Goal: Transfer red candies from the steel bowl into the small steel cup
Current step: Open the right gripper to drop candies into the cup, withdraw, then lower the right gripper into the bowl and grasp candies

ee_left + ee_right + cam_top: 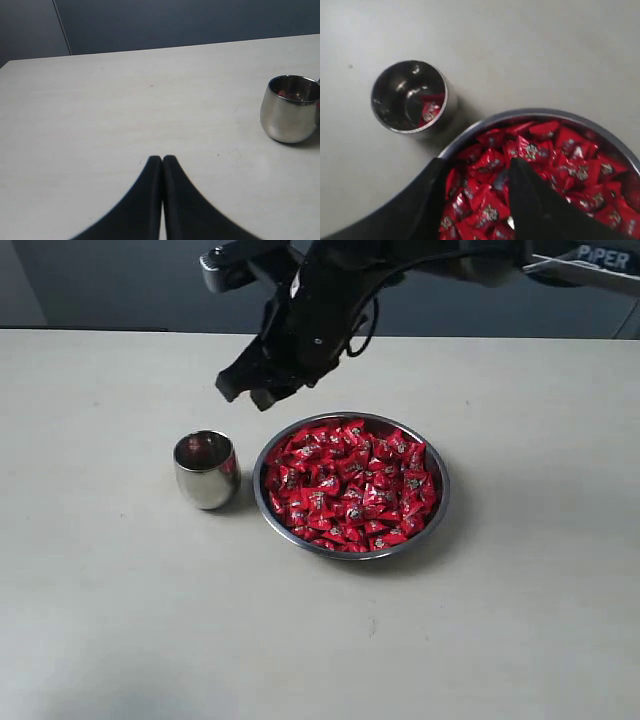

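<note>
— How wide is your right pincer?
— Its two black jaws stand well apart, with nothing between them. It hangs in the air over the far rim of the steel bowl, on the side nearest the small steel cup, and touches neither.
— Where are the red candies?
— Heaped in the bowl, covering its whole floor. The bowl sits about midway across the table, between the near and far edges. The cup stands upright just beside it, toward the table's left edge, with a narrow gap between them. At least one red-wrapped candy lies at the bottom of the cup; I can't tell how many.
— And your left pincer?
— Pressed together tip to tip, gripping nothing, over bare table, with the cup off to one side.
</note>
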